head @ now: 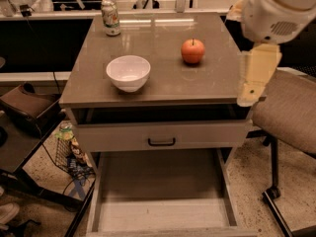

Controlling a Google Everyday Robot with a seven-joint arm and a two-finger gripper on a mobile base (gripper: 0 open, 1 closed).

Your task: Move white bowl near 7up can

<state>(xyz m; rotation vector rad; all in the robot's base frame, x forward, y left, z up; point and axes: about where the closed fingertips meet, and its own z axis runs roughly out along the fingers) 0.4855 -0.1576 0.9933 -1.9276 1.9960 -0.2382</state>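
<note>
The white bowl (128, 72) sits upright on the grey tabletop (163, 85), left of centre and near the front edge. The 7up can (110, 18) stands at the table's far left corner, well behind the bowl. My arm (256, 73) reaches in at the right edge of the table, with a white joint above cream gripper fingers that hang down by the front right corner. My gripper is open, and nothing touches the bowl.
An orange-red apple (192, 51) sits right of centre on the table. Below the top, one drawer with a dark handle (161, 142) is nearly shut and a lower drawer (158, 201) is pulled out. A grey chair (289, 115) stands at the right.
</note>
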